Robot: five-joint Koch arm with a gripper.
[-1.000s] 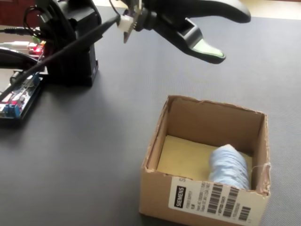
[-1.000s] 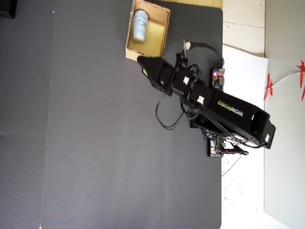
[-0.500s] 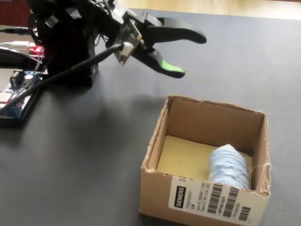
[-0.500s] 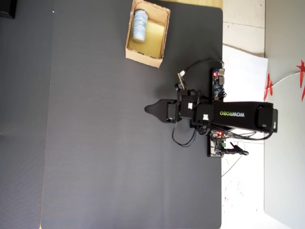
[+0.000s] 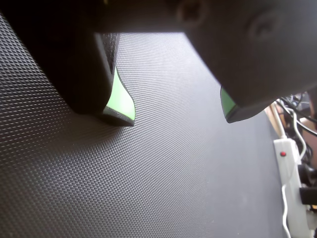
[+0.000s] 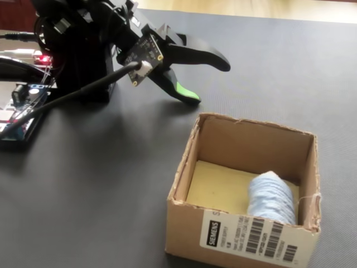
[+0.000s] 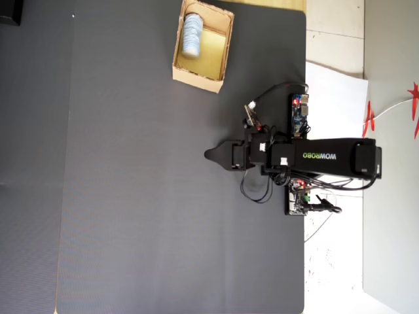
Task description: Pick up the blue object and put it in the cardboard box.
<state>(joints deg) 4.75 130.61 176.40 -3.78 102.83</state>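
The pale blue object (image 6: 271, 195) lies inside the cardboard box (image 6: 184, 167), against its right wall in the fixed view. In the overhead view the blue object (image 7: 191, 34) rests in the left part of the box (image 7: 196, 80) at the top of the mat. My gripper (image 6: 209, 82) hovers low over the mat beside the arm's base, well apart from the box, its black jaws spread. In the wrist view the gripper (image 5: 176, 116) is open, its green pads (image 5: 120, 96) wide apart with only bare mat between them. The overhead view shows the gripper (image 7: 213, 156) pointing left.
A dark textured mat (image 7: 131, 196) covers the table. Circuit boards and cables (image 6: 17, 111) sit next to the arm's base (image 6: 78, 67). A white power strip (image 5: 292, 188) lies off the mat's edge. White paper (image 7: 334, 98) lies right of the mat.
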